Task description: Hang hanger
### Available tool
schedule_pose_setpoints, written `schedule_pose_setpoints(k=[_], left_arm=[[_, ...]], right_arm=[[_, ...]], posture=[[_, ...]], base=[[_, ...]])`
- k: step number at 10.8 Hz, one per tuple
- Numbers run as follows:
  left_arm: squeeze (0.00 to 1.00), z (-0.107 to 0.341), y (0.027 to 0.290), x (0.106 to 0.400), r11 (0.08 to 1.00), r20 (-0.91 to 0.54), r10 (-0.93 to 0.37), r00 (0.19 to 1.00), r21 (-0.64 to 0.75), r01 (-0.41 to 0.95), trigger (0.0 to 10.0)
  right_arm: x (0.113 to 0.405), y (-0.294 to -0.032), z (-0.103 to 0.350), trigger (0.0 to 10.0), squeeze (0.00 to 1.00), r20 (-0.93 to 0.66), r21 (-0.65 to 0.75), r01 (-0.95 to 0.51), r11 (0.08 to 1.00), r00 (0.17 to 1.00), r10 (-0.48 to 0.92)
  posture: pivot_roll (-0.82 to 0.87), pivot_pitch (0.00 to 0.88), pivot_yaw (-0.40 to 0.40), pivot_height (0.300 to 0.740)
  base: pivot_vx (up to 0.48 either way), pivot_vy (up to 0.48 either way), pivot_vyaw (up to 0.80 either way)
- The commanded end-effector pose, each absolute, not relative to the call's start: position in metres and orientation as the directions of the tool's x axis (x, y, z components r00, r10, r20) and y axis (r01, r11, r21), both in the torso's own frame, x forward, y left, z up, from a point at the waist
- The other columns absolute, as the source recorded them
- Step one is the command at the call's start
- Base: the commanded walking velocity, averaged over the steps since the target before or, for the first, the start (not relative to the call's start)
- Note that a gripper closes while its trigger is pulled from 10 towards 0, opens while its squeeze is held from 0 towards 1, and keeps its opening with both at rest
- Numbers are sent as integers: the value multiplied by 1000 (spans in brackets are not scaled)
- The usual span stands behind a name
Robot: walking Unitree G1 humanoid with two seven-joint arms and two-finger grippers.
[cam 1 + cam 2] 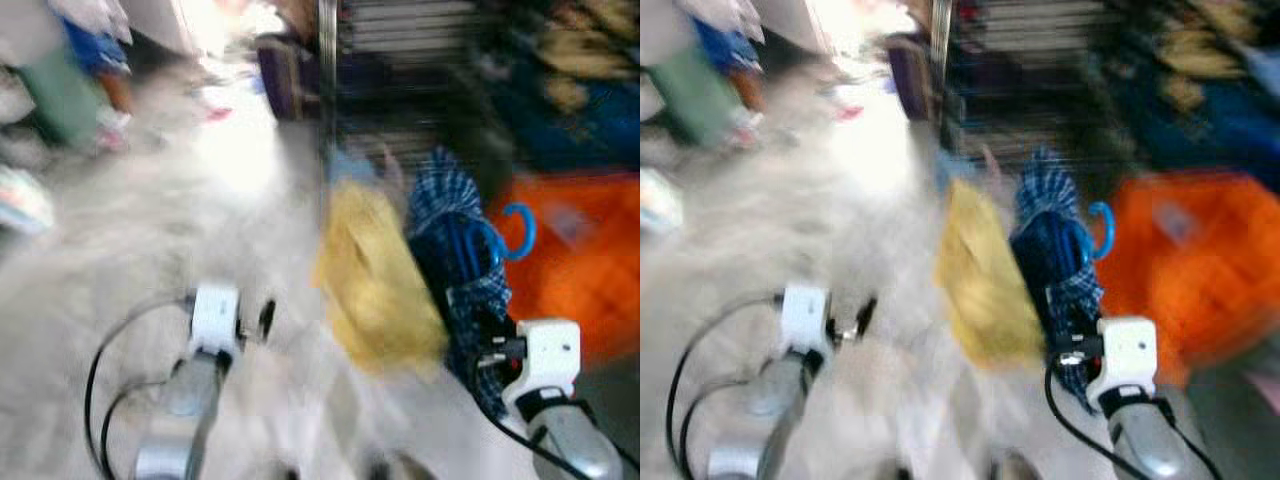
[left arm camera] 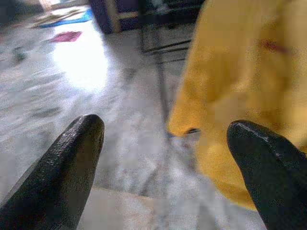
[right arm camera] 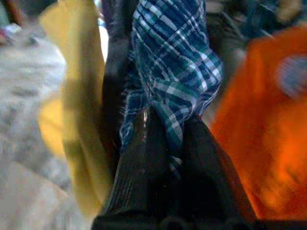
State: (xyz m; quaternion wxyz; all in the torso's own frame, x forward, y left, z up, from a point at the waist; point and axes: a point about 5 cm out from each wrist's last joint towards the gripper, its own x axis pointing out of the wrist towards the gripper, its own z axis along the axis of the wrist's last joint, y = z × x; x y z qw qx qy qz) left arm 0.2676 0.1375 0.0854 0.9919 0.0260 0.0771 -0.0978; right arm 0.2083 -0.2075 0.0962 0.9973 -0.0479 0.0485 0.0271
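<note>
The head views are blurred by motion. A blue hanger [image 1: 520,232] with a curved hook carries a blue plaid cloth [image 3: 177,62] draped over it. My right gripper [image 3: 165,127] is shut on this bundle from below, the plaid fabric pinched between its fingers. A yellow garment [image 1: 375,285] hangs just left of the plaid cloth and touches it. My left gripper [image 2: 168,129] is open and holds nothing. It is low at the left [image 1: 262,320], close to the yellow garment's edge [image 2: 240,72].
A dark metal rack [image 1: 400,60] with an upright pole [image 1: 327,110] stands behind the garments. A large orange fabric mass [image 1: 580,260] lies to the right. Pale stone floor [image 1: 150,230] spreads to the left, with scattered clothes [image 1: 80,70] at the far left.
</note>
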Motion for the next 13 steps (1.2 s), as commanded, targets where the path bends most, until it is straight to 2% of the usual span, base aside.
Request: schedule_pose_setpoints(k=[1, 5, 6, 9, 11, 12, 13], left_arm=[[0, 85, 141, 265, 981, -162, -179, 970, 51, 189, 10000], [0, 82, 144, 261, 965, -174, -230, 957, 83, 247, 10000], [0, 82, 141, 257, 951, -170, -275, 946, 94, 293, 10000], [0, 99, 138, 259, 926, -84, -321, 943, 179, 332, 10000], [0, 129, 135, 268, 881, 27, -393, 919, 296, 369, 10000], [0, 125, 131, 262, 866, 6, -440, 898, 268, 423, 10000], [0, 110, 131, 255, 882, -24, -409, 912, 245, 402, 10000]], right_arm=[[209, -208, 103, 10000, 0, -64, -106, -53, 993, 997, 47], [213, -209, 101, 10000, 0, -64, -104, -36, 994, 998, 29], [219, -209, 100, 10000, 0, -56, -103, -31, 994, 998, 25], [235, -205, 90, 10000, 0, -61, -96, -32, 995, 998, 26], [250, -204, 93, 10000, 0, -43, -115, -58, 992, 998, 53], [252, -205, 93, 10000, 0, -41, -99, -54, 994, 998, 50], [251, -207, 98, 10000, 0, -45, 25, -10, 1000, 999, 11]], posture=[[-80, 105, 37, 740], [-73, 90, 36, 740], [-58, 60, 46, 740], [-43, 3, 59, 740], [-52, 0, 45, 740], [-53, 0, 37, 740], [-63, 0, 53, 740]], base=[[-476, 0, 0], [-477, 0, 0], [-420, 0, 0], [0, 0, 0], [0, 0, 0], [0, 0, 0], [0, 0, 0]])
